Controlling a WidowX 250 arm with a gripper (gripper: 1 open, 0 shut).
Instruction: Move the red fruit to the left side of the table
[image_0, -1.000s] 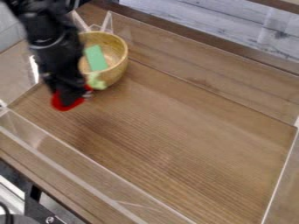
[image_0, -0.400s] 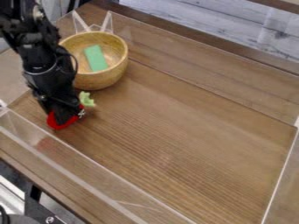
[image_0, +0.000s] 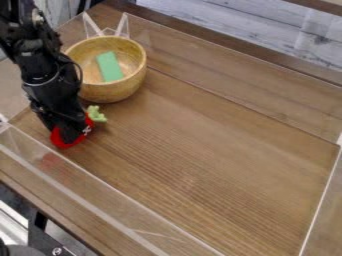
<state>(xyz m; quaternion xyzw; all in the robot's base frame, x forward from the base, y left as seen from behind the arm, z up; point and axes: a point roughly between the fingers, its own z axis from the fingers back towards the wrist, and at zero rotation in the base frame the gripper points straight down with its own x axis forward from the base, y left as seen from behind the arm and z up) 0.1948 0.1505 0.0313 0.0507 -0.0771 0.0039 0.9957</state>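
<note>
Although the small round bright red toy fruit with its green leafy stem (image_0: 75, 130) is largely covered by the black robot gripper (image_0: 67, 131), it appears to sit low on the wide brown wood-grain table (image_0: 214, 150) in the left part of the frame, just below and left of the round pale wooden bowl (image_0: 110, 68) that holds a green block (image_0: 108, 67). Red shows under and around the fingertips, with the green stem poking out to the right. From this view I cannot tell whether the jaws are pinching the fruit or have begun to spread; the fingers hide the gap. Judging by where it lies, near the low clear plastic wall (image_0: 40, 165) on the left edge, the carrying seems essentially done. What is left, as I read it, is a clean release and lifting the arm away without nudging the fruit, which being round could roll.
</note>
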